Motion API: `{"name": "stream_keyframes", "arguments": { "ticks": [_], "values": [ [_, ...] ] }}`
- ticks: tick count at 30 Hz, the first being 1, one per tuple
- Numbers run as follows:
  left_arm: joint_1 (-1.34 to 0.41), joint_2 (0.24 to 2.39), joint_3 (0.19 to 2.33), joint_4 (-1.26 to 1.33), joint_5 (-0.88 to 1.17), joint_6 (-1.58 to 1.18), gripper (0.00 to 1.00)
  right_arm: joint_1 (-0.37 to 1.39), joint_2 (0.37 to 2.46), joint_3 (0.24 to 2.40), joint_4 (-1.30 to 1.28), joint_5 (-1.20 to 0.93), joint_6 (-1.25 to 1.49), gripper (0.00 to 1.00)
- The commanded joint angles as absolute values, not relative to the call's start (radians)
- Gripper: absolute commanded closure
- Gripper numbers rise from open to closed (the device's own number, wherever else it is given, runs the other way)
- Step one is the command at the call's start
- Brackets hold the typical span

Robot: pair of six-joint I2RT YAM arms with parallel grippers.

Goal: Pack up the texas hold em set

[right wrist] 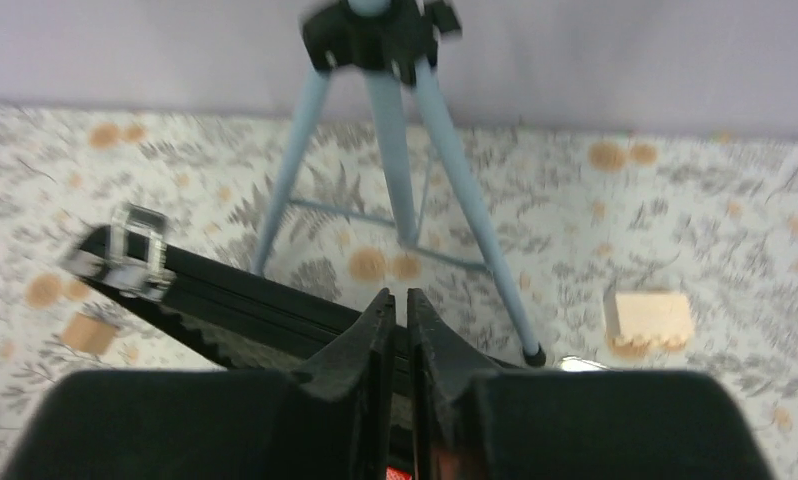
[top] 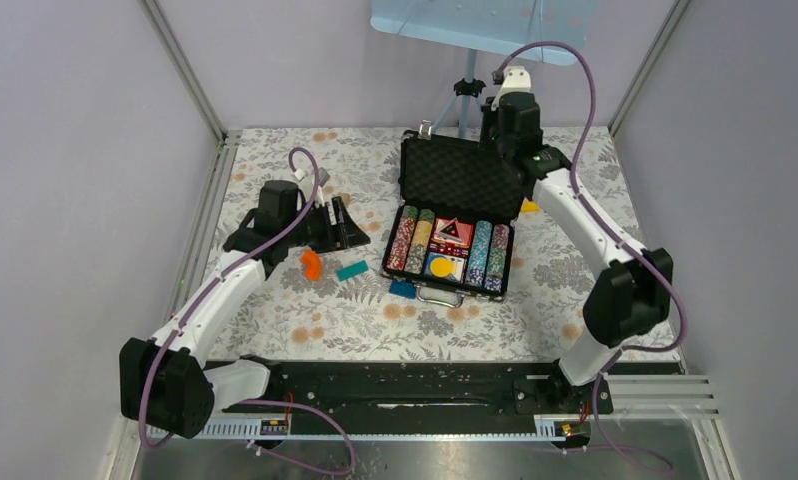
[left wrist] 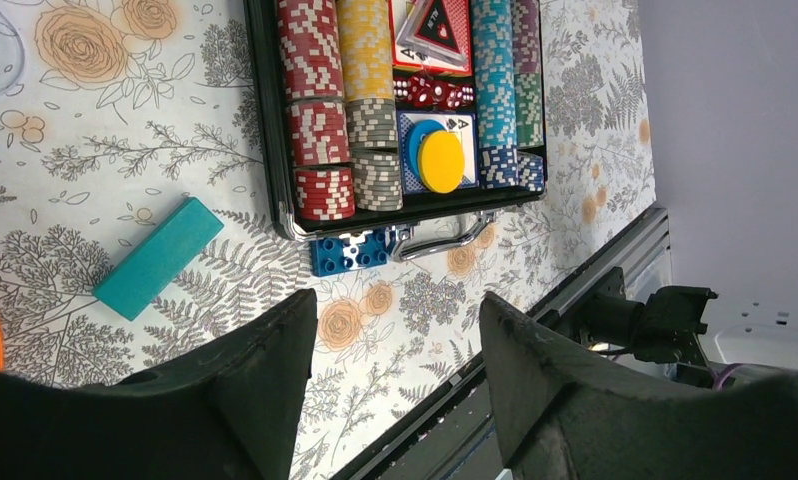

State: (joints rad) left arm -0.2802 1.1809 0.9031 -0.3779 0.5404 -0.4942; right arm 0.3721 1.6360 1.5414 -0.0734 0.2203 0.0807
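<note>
While lid [top: 460, 178] stands open, case [left wrist: 263, 120]: mid-surface [top: 375, 320], chips [left wrist: 313, 110] in rows inside
left end effector [left wrist: 395, 310]: part open, empty, left of case
right end effector [right wrist: 400, 300]: fingers nearly together at lid's top edge, grip unclear

Teal brick [top: 352, 270], blue brick [top: 402, 288], orange piece [top: 311, 264], perhaps yellow brick [top: 528, 207]

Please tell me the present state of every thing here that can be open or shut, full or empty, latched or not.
briefcase: open.
lid: raised, foam lining facing the arms.
latch: undone.
poker chips: stowed in rows inside the case.
left pincer: open, empty, over the table.
right pincer: shut, at the lid's top edge; contact cannot be told.
</note>
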Motion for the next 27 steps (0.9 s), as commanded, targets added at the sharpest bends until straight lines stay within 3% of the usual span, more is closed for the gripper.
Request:
{"name": "stream_keyframes", "arguments": {
  "ticks": [1, 9, 14, 27],
  "values": [
    [-0.276, 1.133, 0.887, -0.374, 0.512, -0.487, 0.39, 0.374, 1.697, 1.543, -0.133, 0.267, 0.135, 0.87],
    [-0.276, 1.123, 0.9, -0.405, 0.487, -0.486, 0.39, 0.376, 1.691, 1.473, -0.139, 0.242, 0.16, 0.94],
    [-0.276, 1.129, 0.904, -0.413, 0.456, -0.483, 0.39, 0.388, 1.658, 1.472, -0.315, 0.237, 0.166, 0.95],
    [-0.273, 1.145, 0.92, -0.415, 0.421, -0.493, 0.4, 0.426, 1.33, 1.18, -0.445, 0.213, 0.301, 0.94]
  ]
}}
